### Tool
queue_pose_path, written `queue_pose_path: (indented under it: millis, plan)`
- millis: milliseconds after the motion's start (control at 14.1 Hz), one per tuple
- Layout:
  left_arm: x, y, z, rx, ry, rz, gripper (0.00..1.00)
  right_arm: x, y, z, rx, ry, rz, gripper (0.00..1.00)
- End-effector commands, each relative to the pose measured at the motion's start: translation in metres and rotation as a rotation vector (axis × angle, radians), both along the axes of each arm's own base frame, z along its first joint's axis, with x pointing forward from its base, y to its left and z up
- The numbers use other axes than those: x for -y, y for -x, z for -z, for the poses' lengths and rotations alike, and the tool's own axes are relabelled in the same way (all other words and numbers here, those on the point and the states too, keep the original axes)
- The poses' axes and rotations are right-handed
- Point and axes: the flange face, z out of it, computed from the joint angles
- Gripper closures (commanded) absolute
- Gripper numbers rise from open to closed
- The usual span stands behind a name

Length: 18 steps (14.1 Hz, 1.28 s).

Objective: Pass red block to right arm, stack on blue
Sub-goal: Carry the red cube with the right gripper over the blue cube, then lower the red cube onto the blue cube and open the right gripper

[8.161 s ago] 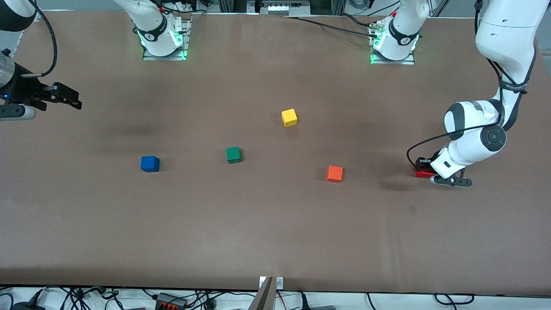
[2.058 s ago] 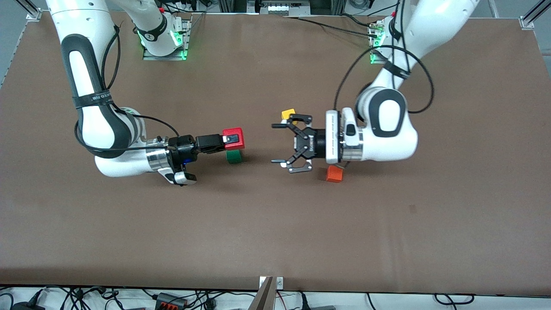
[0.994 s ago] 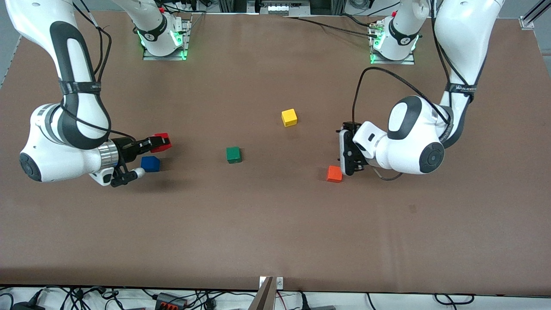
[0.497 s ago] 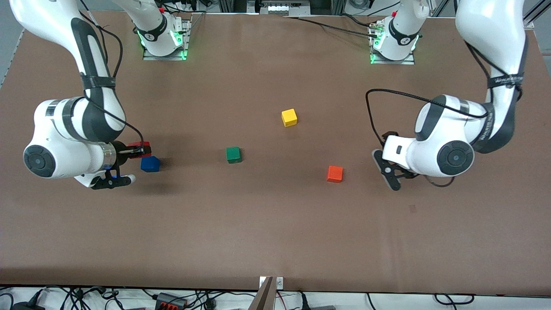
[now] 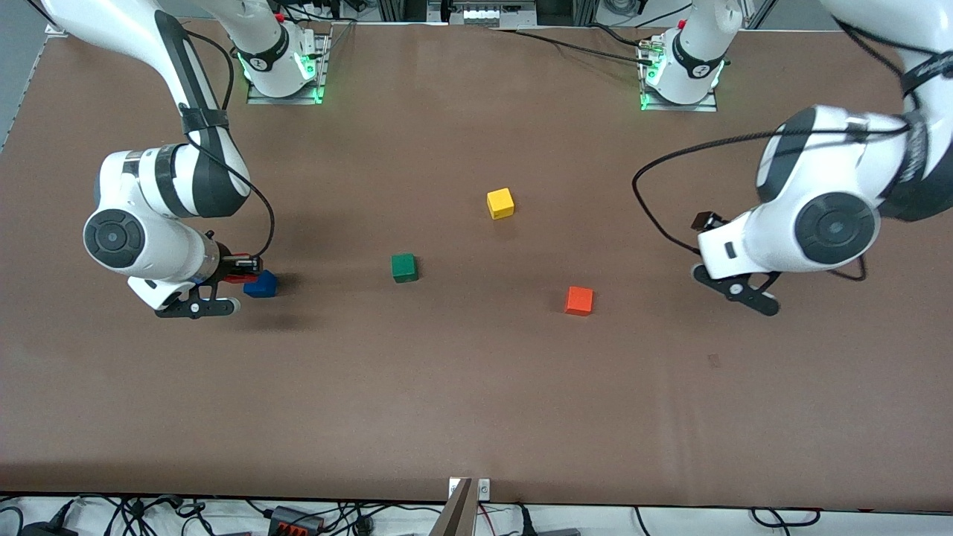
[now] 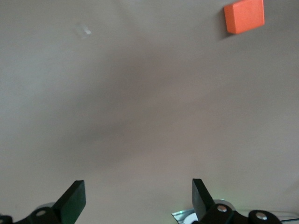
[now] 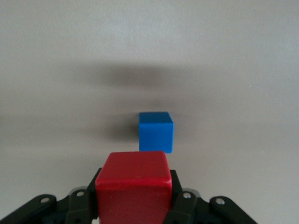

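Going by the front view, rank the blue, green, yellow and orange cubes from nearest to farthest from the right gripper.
Right gripper holds the red block.
1. Blue cube, right beside it.
2. Green cube, mid-table.
3. Yellow cube, nearer the bases.
4. Orange cube, toward the left arm's end.

Right hand (image 7: 133, 205) clamped, wrist bent low over worktop; left hand (image 6: 135, 198) raised, fingers spread.

Even overhead light falls on my brown counter (image 5: 476, 387); soft shadows lie beside each cube and under my arms. Both wrist views look pale, washed out, slightly soft.
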Motion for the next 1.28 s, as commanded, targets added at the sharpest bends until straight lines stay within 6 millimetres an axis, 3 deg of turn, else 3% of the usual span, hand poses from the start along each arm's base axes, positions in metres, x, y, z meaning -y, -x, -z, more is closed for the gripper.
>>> queue_pose_path:
  millis: [0,142,426,568,852,1206]
  plan:
    - [-0.027,0.004,-0.056,0.103,0.024,-0.125,0.00,0.006,0.016,0.004,0.074,0.003,0.008,1.00]
    - [-0.055,0.018,-0.086,0.215,0.084,-0.236,0.00,0.011,0.026,0.013,0.109,0.001,0.006,1.00]
    - [-0.088,0.063,-0.106,0.368,0.148,-0.295,0.00,0.017,0.036,0.030,0.159,-0.007,0.008,1.00]
    - [-0.091,0.068,-0.122,0.443,0.159,-0.291,0.00,0.024,0.036,0.036,0.165,-0.006,0.017,1.00]
    - [-0.087,0.072,-0.119,0.398,0.150,-0.287,0.00,0.031,0.040,0.047,0.202,-0.010,0.026,1.00]
    - [-0.084,0.072,-0.119,0.383,0.161,-0.297,0.00,0.021,0.049,0.059,0.208,-0.014,0.031,1.00]
